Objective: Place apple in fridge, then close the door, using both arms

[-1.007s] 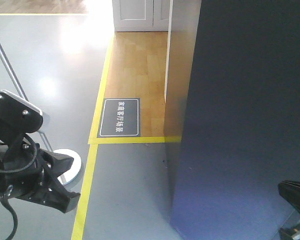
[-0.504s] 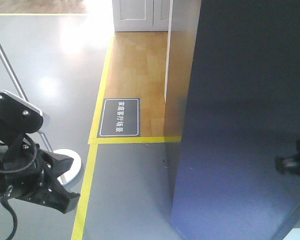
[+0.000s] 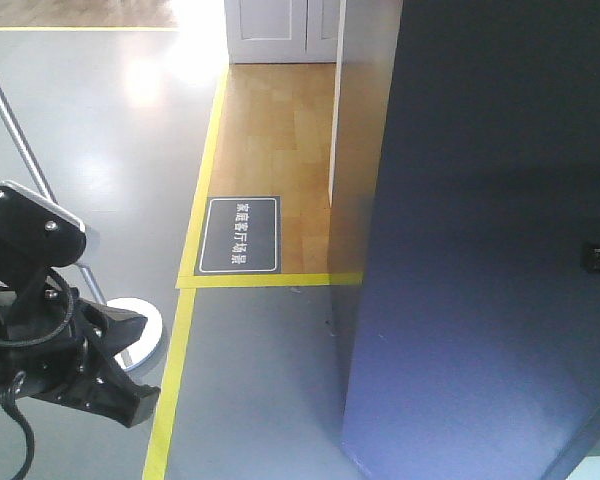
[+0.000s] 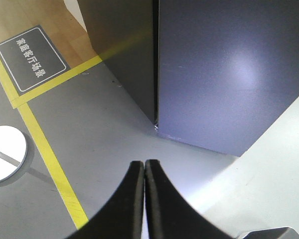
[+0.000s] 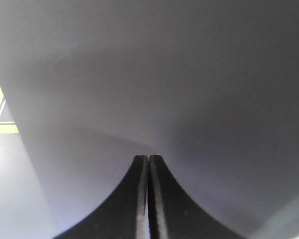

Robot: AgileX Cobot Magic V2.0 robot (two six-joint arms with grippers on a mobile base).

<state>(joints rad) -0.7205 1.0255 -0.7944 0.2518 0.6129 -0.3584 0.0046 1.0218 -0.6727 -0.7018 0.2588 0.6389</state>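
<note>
Apple: not seen in any view; judged to be already inside the fridge (image 3: 365,200). Door (image 3: 490,260): dark grey-blue outer face turned toward the front camera, close against the fridge body, a narrow seam shown in the left wrist view; closing is judged nearly done. Right hand (image 5: 148,160): fingers pressed together, nothing held, tips set against the door face; half a second ago it was lower on the door, a second ago at the frame's bottom corner. Left hand (image 4: 144,164): fingers together, empty, held apart from the door, unmoved. Floor sign (image 3: 239,235), yellow tape (image 3: 185,310): unchanged.
</note>
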